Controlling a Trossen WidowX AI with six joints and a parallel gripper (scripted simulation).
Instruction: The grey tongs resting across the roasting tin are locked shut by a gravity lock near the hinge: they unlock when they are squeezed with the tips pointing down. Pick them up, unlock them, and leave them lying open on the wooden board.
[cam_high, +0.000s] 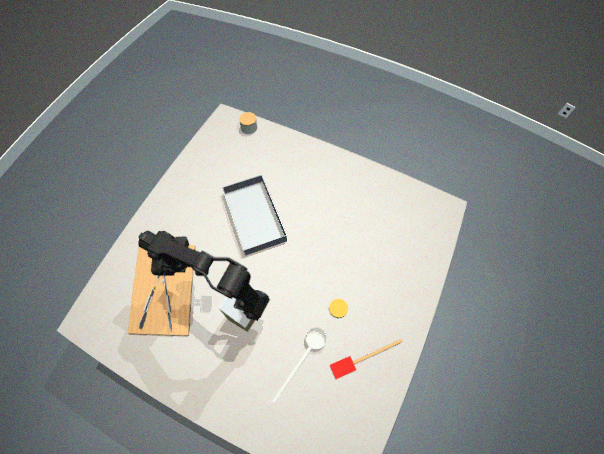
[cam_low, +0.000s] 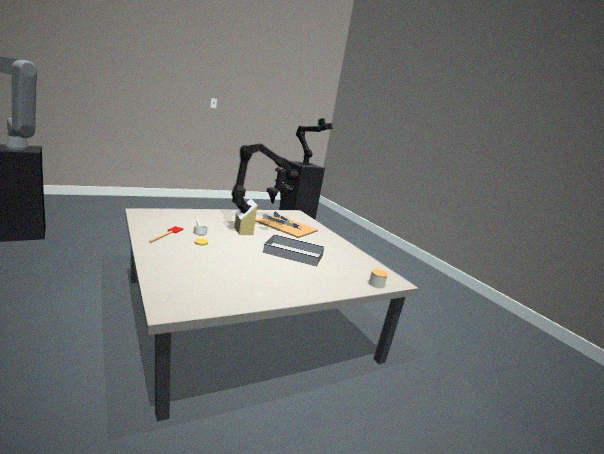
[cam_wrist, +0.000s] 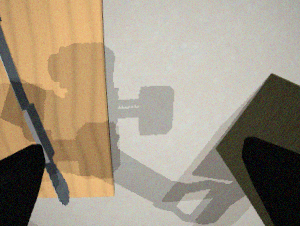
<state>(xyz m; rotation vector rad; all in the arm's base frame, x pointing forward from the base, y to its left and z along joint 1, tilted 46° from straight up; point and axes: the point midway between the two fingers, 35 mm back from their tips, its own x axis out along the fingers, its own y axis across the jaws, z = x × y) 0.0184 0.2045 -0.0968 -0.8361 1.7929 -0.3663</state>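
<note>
The grey tongs (cam_high: 168, 305) (cam_low: 275, 218) (cam_wrist: 20, 97) lie on the wooden board (cam_high: 180, 320) (cam_low: 306, 232) (cam_wrist: 75, 25), their two arms spread in a V. The arm ends are near the board's edge in the top view; the hinge end is hidden there under the robot arm. The wrist view shows only one tongs arm, at the left. My gripper (cam_low: 278, 195) (cam_wrist: 146, 150) is open and empty, raised above the board and apart from the tongs. Its fingertips are hidden in the top view. The roasting tin (cam_high: 242, 185) (cam_low: 292, 255) stands beside the board with nothing across it.
A block with a pale slanted top (cam_high: 239, 320) (cam_low: 245, 225) (cam_wrist: 272, 105) stands close beside the board, under the robot arm. Farther off are a white-handled pan (cam_high: 315, 340) (cam_low: 200, 230), a yellow disc (cam_high: 338, 308) (cam_low: 201, 242), a red spatula (cam_high: 343, 367) (cam_low: 175, 230) and an orange-topped jar (cam_high: 248, 123) (cam_low: 378, 279).
</note>
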